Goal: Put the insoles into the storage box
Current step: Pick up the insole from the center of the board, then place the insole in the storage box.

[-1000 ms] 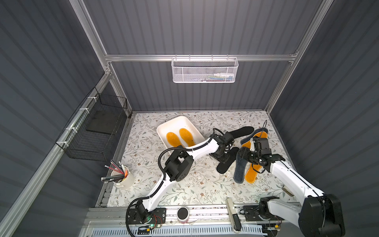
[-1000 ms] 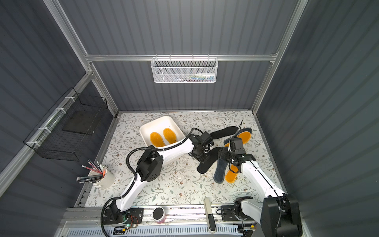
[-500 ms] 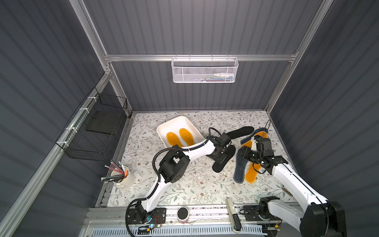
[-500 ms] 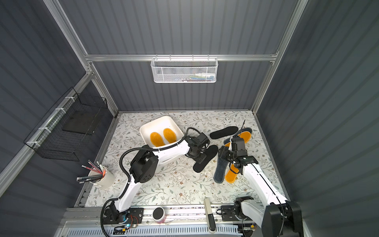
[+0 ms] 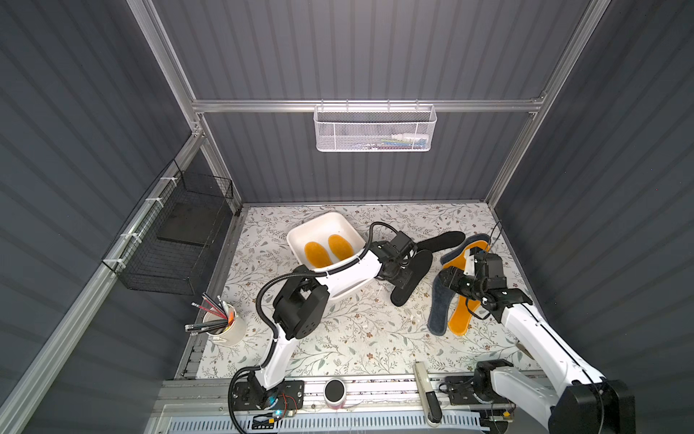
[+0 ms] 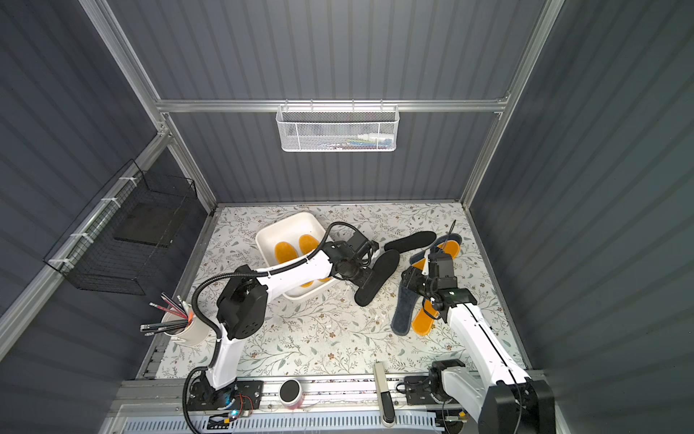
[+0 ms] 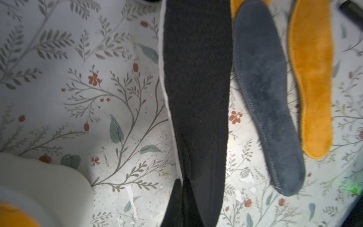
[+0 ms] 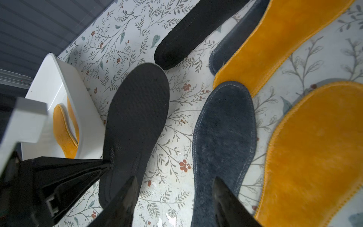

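The left gripper [image 5: 399, 276] is pinching a black insole [image 5: 420, 263] just right of the white storage box [image 5: 296, 240]. Two orange insoles [image 5: 317, 254] lie inside the box. The right gripper [image 5: 450, 280] is spread apart above a fuzzy grey-blue insole [image 5: 436, 313]. A lone orange insole [image 5: 460, 319] lies just right of that one.
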Robot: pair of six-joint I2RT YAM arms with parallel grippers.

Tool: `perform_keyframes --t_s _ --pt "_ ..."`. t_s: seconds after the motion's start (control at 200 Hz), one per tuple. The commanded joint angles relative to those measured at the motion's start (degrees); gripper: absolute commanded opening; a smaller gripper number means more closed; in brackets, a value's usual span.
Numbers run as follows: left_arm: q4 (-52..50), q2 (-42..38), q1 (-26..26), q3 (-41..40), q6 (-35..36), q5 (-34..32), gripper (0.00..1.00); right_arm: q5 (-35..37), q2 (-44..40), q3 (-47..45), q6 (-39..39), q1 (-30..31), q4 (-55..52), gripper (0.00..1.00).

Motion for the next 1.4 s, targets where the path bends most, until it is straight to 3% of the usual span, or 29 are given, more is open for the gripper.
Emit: perform_keyframes --t_s 0.0,0.185,0.385,0.51,0.635,0.851,0.996,1.206,1.396 --pt "3.3 -3.3 -0.2 -1.2 -0.8 2.2 0.00 -0.6 -0.9 -0.8 -0.4 -0.7 -0.5 0.61" --pt "7.7 -7.9 0.7 -3.9 -4.0 1.4 0.00 -1.3 -1.2 -1.0 -0.5 -1.2 -0.7 0.61" --pt "16.1 -17.3 6.5 -13.4 -14.9 -1.7 0.00 -2.3 -0.8 -1.0 -0.6 -1.5 -0.4 0.62" --pt "15.9 -22.7 9.8 -17.6 -20.5 -8.6 0.00 -3.1 -0.4 -0.8 -0.4 -1.6 0.0 0.61" --pt "11.9 -26.5 9.9 -18.6 -23.9 -21.0 0.00 -3.7 0.4 -0.6 0.0 -1.6 0.7 0.62" --pt "9.7 -29.8 11.0 -21.6 -27.6 -27.6 0.00 -4.3 1.5 -0.5 0.5 -1.6 1.3 0.61" --pt "8.0 -30.6 14.1 -23.3 -29.9 -26.3 0.00 -4.7 1.4 -0.8 0.7 -1.6 1.5 0.62" --pt "7.3 -29.7 22.4 -28.0 -35.1 -15.8 0.00 -4.9 1.8 -1.2 0.9 -1.6 2.0 0.62" --pt "8.5 -27.6 28.4 -31.3 -35.4 -9.8 0.00 -5.1 2.0 -1.3 1.0 -1.6 2.3 0.61"
